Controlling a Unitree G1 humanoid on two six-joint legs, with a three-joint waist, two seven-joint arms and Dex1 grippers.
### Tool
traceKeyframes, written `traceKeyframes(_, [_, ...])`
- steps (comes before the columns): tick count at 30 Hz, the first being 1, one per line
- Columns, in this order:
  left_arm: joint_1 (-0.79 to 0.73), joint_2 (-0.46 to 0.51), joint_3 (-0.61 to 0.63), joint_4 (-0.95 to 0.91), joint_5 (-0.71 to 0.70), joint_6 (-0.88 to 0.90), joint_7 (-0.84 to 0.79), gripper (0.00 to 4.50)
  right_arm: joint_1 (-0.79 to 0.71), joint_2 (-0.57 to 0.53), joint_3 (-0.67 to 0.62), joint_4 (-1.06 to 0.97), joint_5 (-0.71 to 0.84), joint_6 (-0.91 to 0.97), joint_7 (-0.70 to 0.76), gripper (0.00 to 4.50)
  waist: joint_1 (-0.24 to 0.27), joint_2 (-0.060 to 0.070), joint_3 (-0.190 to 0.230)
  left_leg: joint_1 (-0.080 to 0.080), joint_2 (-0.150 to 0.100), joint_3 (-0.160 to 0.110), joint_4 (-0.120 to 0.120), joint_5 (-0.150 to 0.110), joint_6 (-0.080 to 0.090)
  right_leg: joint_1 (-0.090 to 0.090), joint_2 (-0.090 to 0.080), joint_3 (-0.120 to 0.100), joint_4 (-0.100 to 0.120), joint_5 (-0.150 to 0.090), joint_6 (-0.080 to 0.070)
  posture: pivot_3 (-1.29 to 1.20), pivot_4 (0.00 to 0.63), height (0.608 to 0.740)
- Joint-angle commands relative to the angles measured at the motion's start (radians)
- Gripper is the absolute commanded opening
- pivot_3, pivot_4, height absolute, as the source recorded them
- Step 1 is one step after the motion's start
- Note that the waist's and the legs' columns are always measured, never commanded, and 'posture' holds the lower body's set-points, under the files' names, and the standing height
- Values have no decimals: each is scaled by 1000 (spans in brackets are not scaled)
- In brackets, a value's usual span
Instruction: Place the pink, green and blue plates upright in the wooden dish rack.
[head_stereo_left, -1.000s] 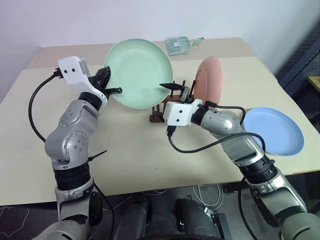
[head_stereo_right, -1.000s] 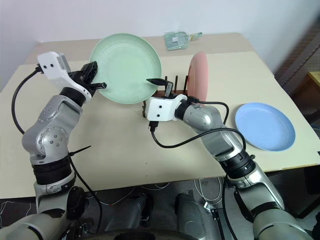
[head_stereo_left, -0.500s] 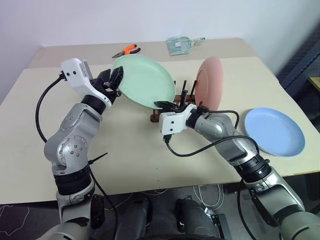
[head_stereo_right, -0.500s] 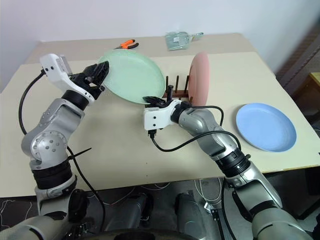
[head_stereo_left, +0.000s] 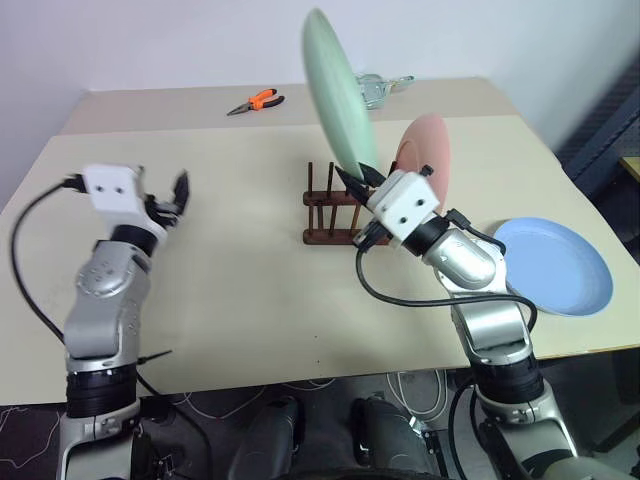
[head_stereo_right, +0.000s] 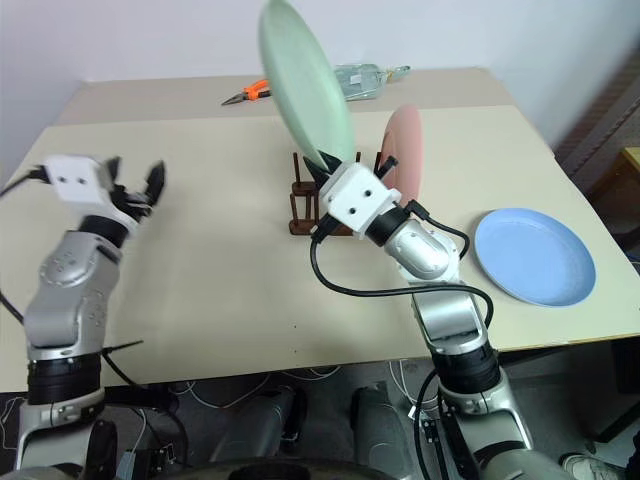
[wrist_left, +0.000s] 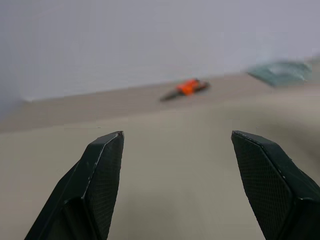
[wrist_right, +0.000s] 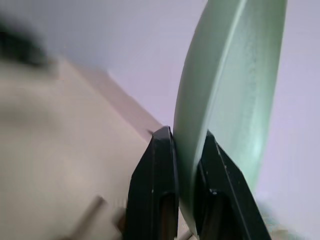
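Counting one done, we have the pink plate (head_stereo_left: 425, 152) upright in the wooden dish rack (head_stereo_left: 330, 212), the green plate (head_stereo_left: 338, 95) pinched above it by our right gripper (head_stereo_left: 362, 180), the blue plate (head_stereo_left: 553, 265) flat on the table, and our left gripper (head_stereo_left: 168, 200) spread empty.

Matte plastic plates, dark wood rack, smooth pale worktop

The round mint-green plastic plate (head_stereo_left: 338, 100) has a matte, even skin with only a soft sheen along its rim, and the black fingers (wrist_right: 155, 185) pinching that rim have finely textured, grippy pads. The salmon-pink round plastic plate (head_stereo_left: 428, 160) and the light-blue round plastic plate (head_stereo_left: 555, 265) share the same dull, unglazed finish. The small dark-brown wooden dish rack (head_stereo_left: 330, 212) looks stained and slightly satiny on its thin pegs. The beige worktop (head_stereo_left: 240, 290) is smooth and matt. The left hand (wrist_left: 175, 185) shows black fingertips with a fine cross-hatched, grippy texture. At eleven o'clock lie pliers (head_stereo_left: 255, 101) with glossy orange handles.
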Motion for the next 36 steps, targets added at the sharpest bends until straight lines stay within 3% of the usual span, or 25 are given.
traceKeyframes(1, [86,-9,-133,-45,46,-98,-123,3513,25,64,-70,-100,174,168,-42,133,-3,1,0,0,0,0,-1,0,0,0,0,0,0,0,0,0,150,740])
traceKeyframes(5, [145,-52,-203,-77,13,-105,-200,3513,18,105,-114,-113,259,286,-101,133,-7,3,1,0,1,0,-2,0,0,-2,0,1,0,-1,-2,0,150,740])
traceKeyframes(17, [161,-87,-228,-110,35,-81,-234,3513,-68,76,-155,7,339,428,-173,133,-7,4,2,0,1,1,-2,1,2,-2,0,0,0,0,-1,0,150,740])
traceKeyframes(20, [164,-86,-231,-111,43,-82,-237,3557,-83,45,-135,30,334,428,-158,1193,-5,4,2,0,1,1,-2,1,2,-2,0,0,0,0,-1,0,150,740])
traceKeyframes(26, [171,-87,-231,-112,53,-82,-242,3557,-99,-16,-95,53,278,382,-155,4210,-5,5,2,0,1,1,-2,1,2,-2,0,0,0,0,-1,0,150,740])
traceKeyframes(36, [163,-92,-239,-98,61,-85,-254,3557,-153,-143,-43,41,149,198,-106,4210,-3,5,2,0,1,1,-2,1,2,-1,0,0,0,-1,-1,0,150,740])
